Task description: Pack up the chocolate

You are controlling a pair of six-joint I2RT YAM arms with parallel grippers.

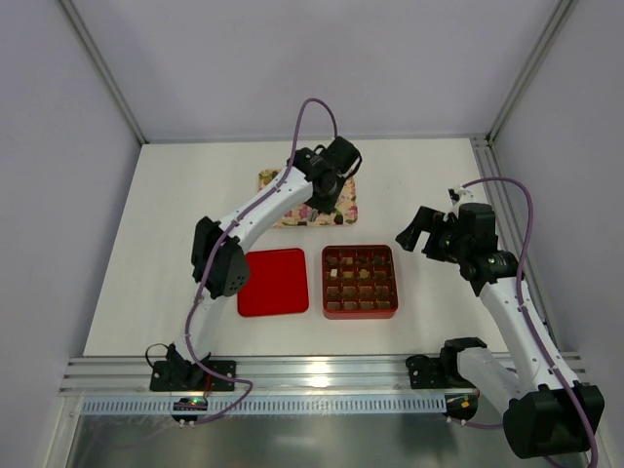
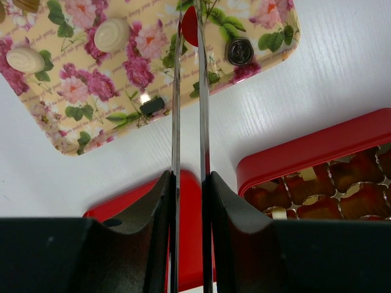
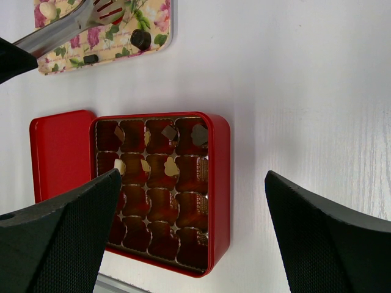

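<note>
Left gripper [image 2: 190,183] clamps tongs [image 2: 176,110] (over flowered tray [image 2: 79,91])

White table top [image 3: 293,91]: matt, faint wood-grain texture. Flowered rectangular tray [image 2: 122,116]: glossy, printed, tin-like, with a glare spot. Red square box [image 3: 220,183]: smooth gloss finish. Brown gridded insert [image 3: 160,207]: shiny thin plastic. Long thin tongs [image 2: 204,122]: bare polished metal. Right gripper [image 3: 193,176] fingers [image 3: 55,244]: black, matt, woven texture. Pale round chocolate [image 2: 111,35]: matt, ridged.

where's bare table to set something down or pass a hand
Bare table left of the red lid and flowered tray; more right of the tray, beyond the red box. Crowded: narrow lid-box gap; left gripper holds tongs over the tray.
</note>
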